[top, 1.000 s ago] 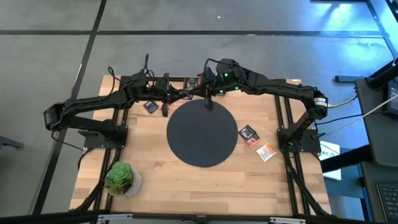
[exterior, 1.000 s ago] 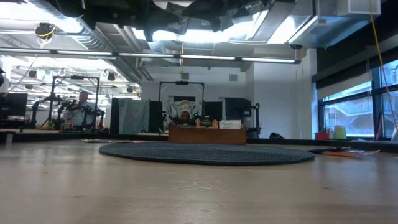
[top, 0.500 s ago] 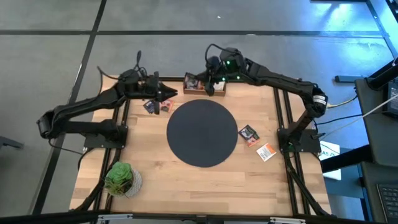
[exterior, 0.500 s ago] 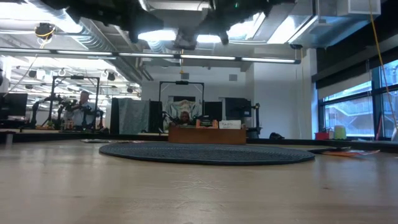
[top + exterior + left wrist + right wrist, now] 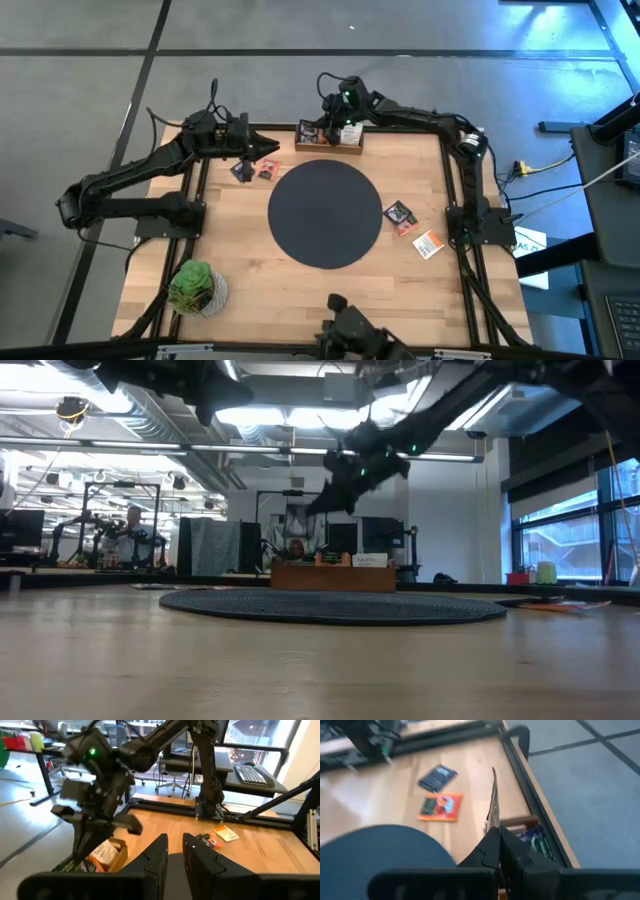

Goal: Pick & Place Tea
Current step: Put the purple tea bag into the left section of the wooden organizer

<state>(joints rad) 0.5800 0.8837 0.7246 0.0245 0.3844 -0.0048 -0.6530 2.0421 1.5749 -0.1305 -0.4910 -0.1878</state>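
The black round mat (image 5: 325, 212) lies mid-table. Tea packets lie flat on the wood: a dark one (image 5: 241, 171) and an orange one (image 5: 265, 170) left of the mat, and three (image 5: 399, 212) (image 5: 405, 228) (image 5: 428, 244) to its right. A wooden box (image 5: 346, 141) at the far edge holds more packets (image 5: 536, 841). My right gripper (image 5: 335, 127) hangs above that box, shut on one thin packet (image 5: 493, 802). My left gripper (image 5: 271, 148) hovers near the far-left packets, its fingers a narrow gap apart (image 5: 175, 851) and touching nothing. My right gripper pinches the packet between its two fingers by one edge (image 5: 493, 826). The packet shows edge-on and sticks straight out past the fingertips. It is lifted clear, well above the box (image 5: 333, 575) in the low view.
A green leafy plant (image 5: 196, 286) stands at the near-left corner. A dark device (image 5: 345, 330) shows at the table's near edge. Bare wood lies near of the mat and between the mat and the plant. A person (image 5: 133, 528) is far off in the room.
My left gripper has drawn back from my right gripper toward the far-left corner, and the orange packet stays flat beside the dark one. My right gripper has moved from the mat's far rim toward the far edge, over the box. A dark device has come into view at the near edge.
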